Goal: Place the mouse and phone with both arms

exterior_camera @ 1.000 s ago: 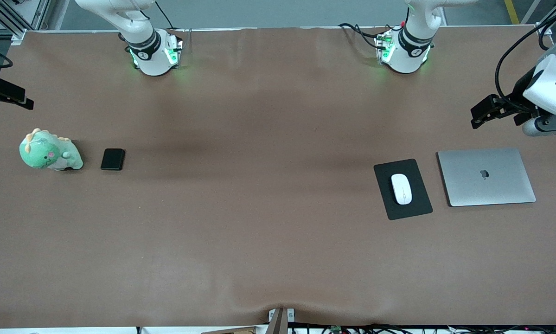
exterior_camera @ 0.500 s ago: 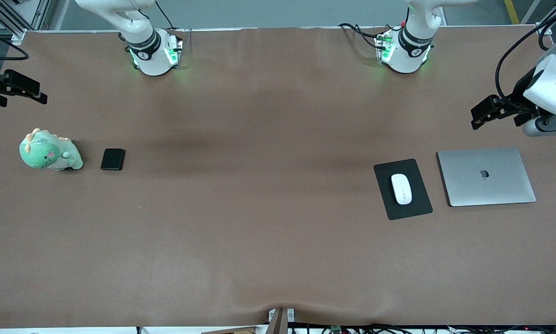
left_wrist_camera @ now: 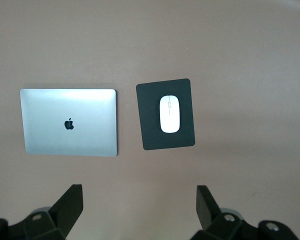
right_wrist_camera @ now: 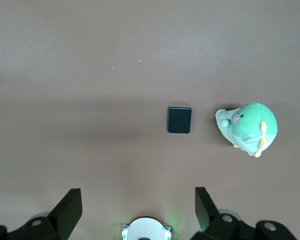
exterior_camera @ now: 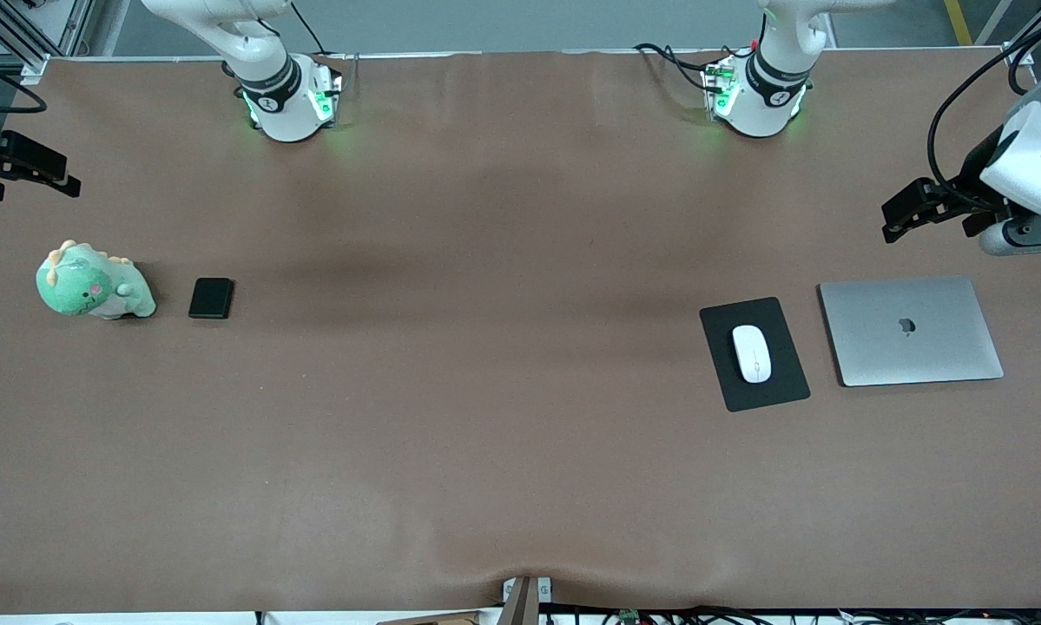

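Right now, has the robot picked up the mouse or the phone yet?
Not yet. The mouse sits on its mouse pad; the phone lies beside the dinosaur toy. Left gripper and right gripper hang open and empty, so both pickups remain.

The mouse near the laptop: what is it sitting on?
The mouse lies on a thin black mouse pad, which rests flat on the brown table beside the closed laptop. The pad's middle is covered by the mouse.
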Controlling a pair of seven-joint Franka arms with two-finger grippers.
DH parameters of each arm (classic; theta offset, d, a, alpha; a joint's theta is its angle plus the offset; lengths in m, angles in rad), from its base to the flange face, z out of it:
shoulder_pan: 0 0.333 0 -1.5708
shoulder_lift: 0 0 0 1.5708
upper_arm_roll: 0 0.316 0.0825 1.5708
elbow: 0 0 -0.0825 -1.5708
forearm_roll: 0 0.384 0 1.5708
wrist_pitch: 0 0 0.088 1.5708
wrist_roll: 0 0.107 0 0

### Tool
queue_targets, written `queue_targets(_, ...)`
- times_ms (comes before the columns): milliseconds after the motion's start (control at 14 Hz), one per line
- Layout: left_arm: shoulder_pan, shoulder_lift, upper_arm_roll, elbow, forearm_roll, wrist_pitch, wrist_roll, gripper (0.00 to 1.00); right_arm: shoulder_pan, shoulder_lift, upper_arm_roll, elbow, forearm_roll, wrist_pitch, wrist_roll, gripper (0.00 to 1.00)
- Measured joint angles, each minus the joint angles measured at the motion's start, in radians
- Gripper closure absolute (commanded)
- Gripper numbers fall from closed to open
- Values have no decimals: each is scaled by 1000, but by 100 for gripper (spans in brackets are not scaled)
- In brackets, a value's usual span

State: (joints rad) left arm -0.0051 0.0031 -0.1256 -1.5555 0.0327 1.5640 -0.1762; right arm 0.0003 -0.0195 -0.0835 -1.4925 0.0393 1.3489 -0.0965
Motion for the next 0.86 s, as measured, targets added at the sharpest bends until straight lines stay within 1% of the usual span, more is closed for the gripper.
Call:
queue_targets(643, -7, -1, -1, 23, 0, 7, 1, 0, 0, 0, -1, 0, 0, 0, 0, 0)
queue_targets(857, -7, -1, -1, 25, -17, 7, 1, 0, 0, 0, -1, 0, -1, -1, 0, 0)
